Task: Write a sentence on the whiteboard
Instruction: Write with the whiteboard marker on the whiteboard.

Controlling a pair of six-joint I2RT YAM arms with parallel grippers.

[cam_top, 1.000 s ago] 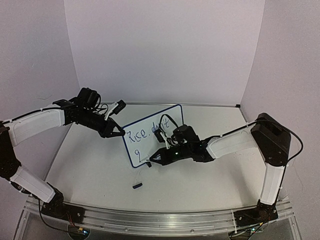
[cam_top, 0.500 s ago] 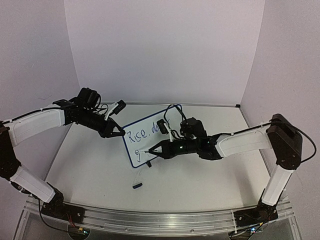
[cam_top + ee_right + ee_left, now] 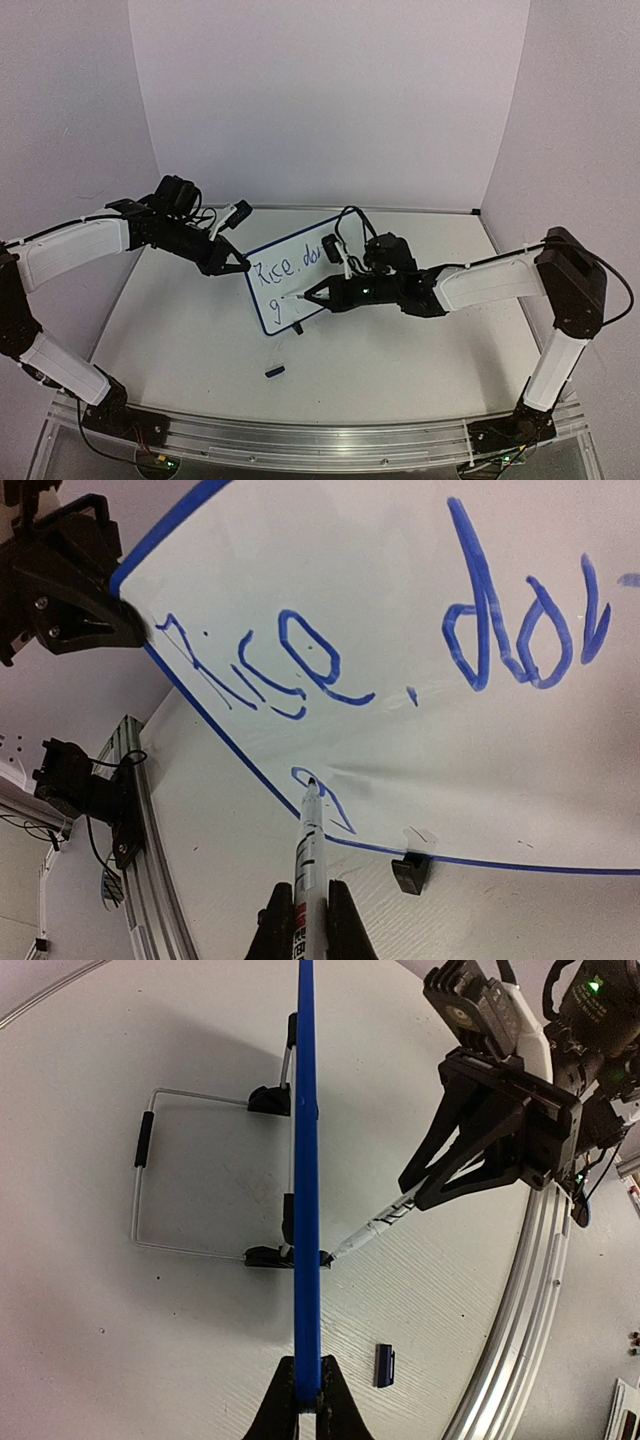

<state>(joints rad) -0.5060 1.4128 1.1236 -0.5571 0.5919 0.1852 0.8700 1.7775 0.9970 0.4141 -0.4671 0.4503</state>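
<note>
Blue-framed whiteboard point(image 3: 295, 245) shows the sentence point(image 3: 285, 270) beginning "Rice."

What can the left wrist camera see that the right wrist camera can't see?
Only the left wrist view shows the wire stand behind the whiteboard, a small dark piece lying on the table, and the right gripper from outside, shut on the marker. There the board is just a thin blue line. Only the right wrist view shows the sentence, blue letters reading about "Rice, do", and the left gripper seen from outside, clamped on the board's corner. Both show the board, the marker with its tip at the board, and a black clip foot.
</note>
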